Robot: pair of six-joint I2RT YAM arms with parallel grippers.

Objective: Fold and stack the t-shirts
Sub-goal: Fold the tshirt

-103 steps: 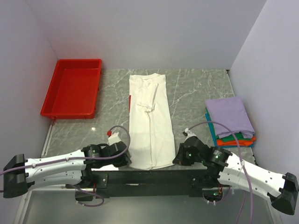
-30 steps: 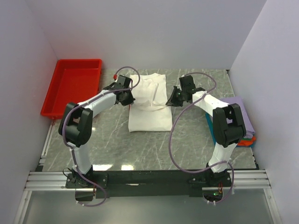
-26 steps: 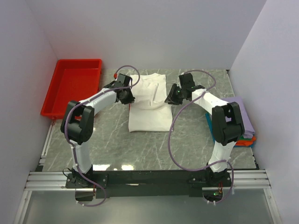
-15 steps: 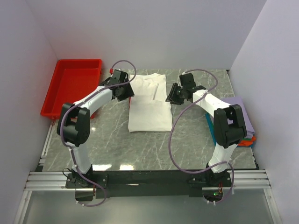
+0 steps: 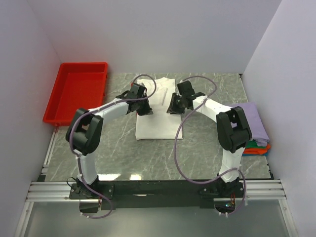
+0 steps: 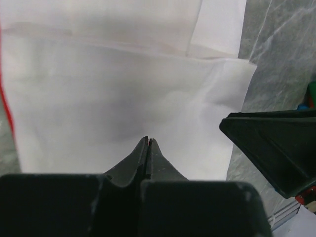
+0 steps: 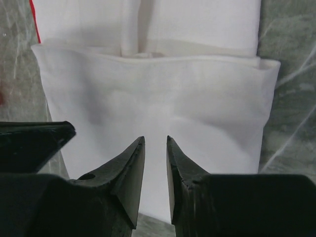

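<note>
The white t-shirt (image 5: 157, 123) lies folded in half at mid-table, its near half laid over the far half. It fills the left wrist view (image 6: 123, 89) and the right wrist view (image 7: 158, 103), with a thin red edge (image 7: 33, 19) at its side. My left gripper (image 5: 144, 107) hovers over the shirt's left part, shut and holding nothing (image 6: 148, 140). My right gripper (image 5: 171, 106) hovers over the right part, slightly open and empty (image 7: 155, 139). The folded stack sits at the right, lavender (image 5: 254, 118) on top, green and orange (image 5: 256, 149) below.
A red plastic tray (image 5: 55, 116) stands at the far left of the grey marble table (image 5: 197, 148). Walls close in the left, back and right. Both arms reach far forward, and their purple cables loop above the table.
Since 3.4 s ago the shirt's near half was folded over its far half. In the last half second both grippers moved inward from the shirt's side edges to over the cloth.
</note>
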